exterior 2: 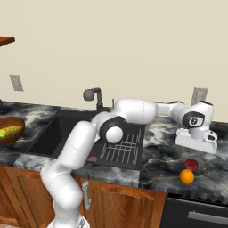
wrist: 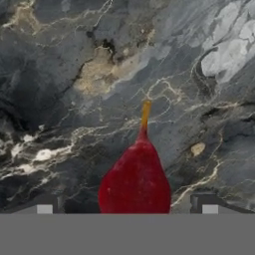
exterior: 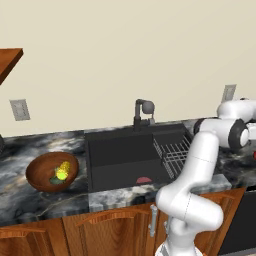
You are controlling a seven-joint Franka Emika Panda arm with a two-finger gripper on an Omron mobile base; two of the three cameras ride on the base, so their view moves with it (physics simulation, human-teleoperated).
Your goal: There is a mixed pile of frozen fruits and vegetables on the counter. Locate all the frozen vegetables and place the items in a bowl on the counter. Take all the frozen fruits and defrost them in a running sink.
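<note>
Red fruit [wrist: 134, 179] between wide-open fingertips [wrist: 45, 205]

- Sink [exterior: 125, 155] set into the tabletop [exterior 2: 173, 167], faucet [exterior: 142, 112] behind it, wire rack [exterior 2: 120, 149] along its right side.
- Bowl [exterior: 50, 172] on the tabletop left of the sink, corn cob [exterior: 62, 171] and a smaller piece [exterior: 55, 180] inside.
- Two fruits right of the sink: one [exterior 2: 191, 164] just behind the other [exterior 2: 186, 177], side by side near the front edge.
- Hand [exterior 2: 196, 147] poised above and just behind the rear fruit, well right of the rack.

even, soft rendered light, slightly blurry
</note>
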